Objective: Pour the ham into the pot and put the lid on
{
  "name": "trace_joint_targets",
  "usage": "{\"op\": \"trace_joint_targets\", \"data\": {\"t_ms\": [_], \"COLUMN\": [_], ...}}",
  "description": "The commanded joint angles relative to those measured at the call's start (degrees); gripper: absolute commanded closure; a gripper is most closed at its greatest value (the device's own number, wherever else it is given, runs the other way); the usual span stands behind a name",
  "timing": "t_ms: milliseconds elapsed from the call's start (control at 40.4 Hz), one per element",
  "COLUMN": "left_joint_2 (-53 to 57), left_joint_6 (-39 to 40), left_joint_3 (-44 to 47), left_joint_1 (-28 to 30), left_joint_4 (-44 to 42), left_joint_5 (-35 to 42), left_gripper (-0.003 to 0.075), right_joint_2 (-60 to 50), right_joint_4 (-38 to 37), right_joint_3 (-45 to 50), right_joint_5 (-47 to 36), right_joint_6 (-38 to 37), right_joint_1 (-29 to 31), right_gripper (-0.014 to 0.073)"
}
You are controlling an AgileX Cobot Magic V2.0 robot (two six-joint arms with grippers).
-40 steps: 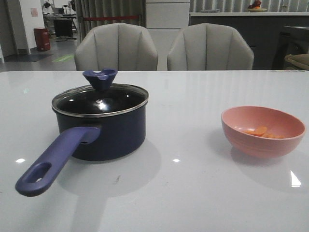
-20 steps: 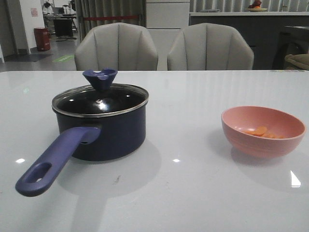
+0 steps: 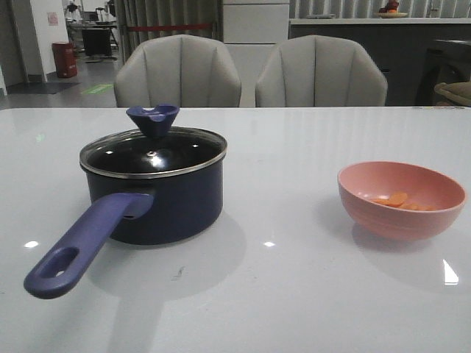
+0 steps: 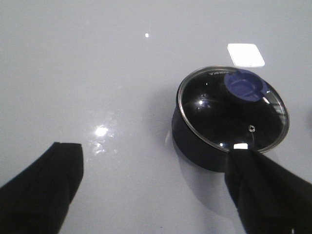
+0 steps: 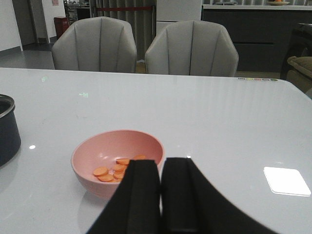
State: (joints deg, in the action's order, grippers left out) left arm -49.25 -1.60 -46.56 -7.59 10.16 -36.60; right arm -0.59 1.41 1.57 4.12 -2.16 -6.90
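Observation:
The dark navy pot stands at the left of the table with its purple-blue handle pointing toward me. The glass lid with its purple-blue knob sits on the pot. The ham, several orange slices, lies in a pink bowl at the right. In the left wrist view the pot and lid lie beyond my open left gripper, which is empty. In the right wrist view my right gripper is shut and empty, beside the pink bowl with ham.
Two grey chairs stand behind the white table's far edge. Neither arm shows in the front view. A slice of the pot shows in the right wrist view.

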Motion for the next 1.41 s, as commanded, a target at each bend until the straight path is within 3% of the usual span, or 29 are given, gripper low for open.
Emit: {"op": "trace_joint_targets", "data": {"t_ms": [0,173,297,545,693,1065,1387], "left_joint_2": [-6.48,-17.13,-24.09,-36.04,-43.32,-59.00,-64.70], "left_joint_6": [0.31,0.79,3.64,17.43,24.00,28.30,31.44], "left_joint_3": [-6.75,-15.64,-21.95,-33.57,-40.75,-60.96,-66.43], "left_joint_1": [0.08,-0.83,-5.13,-15.48,-19.84,-23.25,-24.05], "left_joint_4": [2.46,7.15,6.48,-8.62,-13.49,-17.07,-19.11], "left_joint_5": [0.58,-4.49,-6.88,-10.97,-15.07,-30.86,-35.72], "left_gripper": [0.0052,0.0052,0.0052,0.0052,0.0052,0.0052,0.0052], "right_joint_2": [-1.10,-1.10,-1.10,-1.10,-1.10,-1.15,-1.15], "right_joint_4": [-0.82,-0.82,-0.82,-0.82,-0.82,-0.82,-0.82], "right_joint_3": [-0.33,-0.33,-0.33,-0.33,-0.33,-0.33,-0.33], "right_joint_5": [-4.47,-4.47,-4.47,-4.47,-4.47,-4.12,-4.12], "right_joint_6": [0.29,0.29,0.29,0.29,0.29,0.29,0.29], "right_joint_1": [0.32,0.32,0.32,0.32,0.32,0.32,0.32], "right_gripper": [0.0416,0.0416,0.0416,0.0416,0.0416,0.0416,0.0416]}}
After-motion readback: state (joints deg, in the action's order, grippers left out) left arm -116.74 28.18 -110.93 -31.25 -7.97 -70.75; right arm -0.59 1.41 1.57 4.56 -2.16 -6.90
